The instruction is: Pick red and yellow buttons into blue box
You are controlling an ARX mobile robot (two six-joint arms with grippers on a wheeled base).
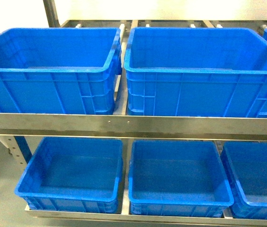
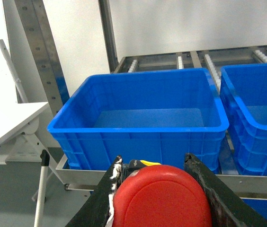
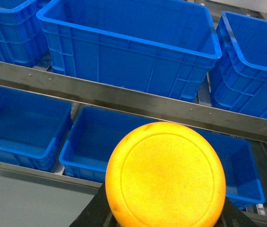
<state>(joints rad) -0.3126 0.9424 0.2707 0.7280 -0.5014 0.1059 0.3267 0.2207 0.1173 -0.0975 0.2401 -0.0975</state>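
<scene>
The red button [image 2: 162,198] fills the bottom of the left wrist view, its cap squeezed between the two black fingers [image 2: 214,189] of my left gripper [image 2: 155,161], which is shut on it. Ahead of it stands a deep blue box [image 2: 138,137] on the upper shelf. In the right wrist view the yellow button [image 3: 165,172] faces the camera, with my right gripper [image 3: 164,216] shut on it. It hangs in front of the rack, below another deep blue box [image 3: 124,52]. Neither gripper shows in the head view, where two deep blue boxes [image 1: 48,90] [image 1: 200,90] stand side by side.
A steel shelf rail [image 1: 133,124] runs across below the deep boxes. Three shallower blue bins [image 1: 72,194] [image 1: 176,194] [image 1: 261,189] sit on the lower shelf. A white tilted table [image 2: 10,125] and a steel upright [image 2: 41,52] stand to the left of the rack.
</scene>
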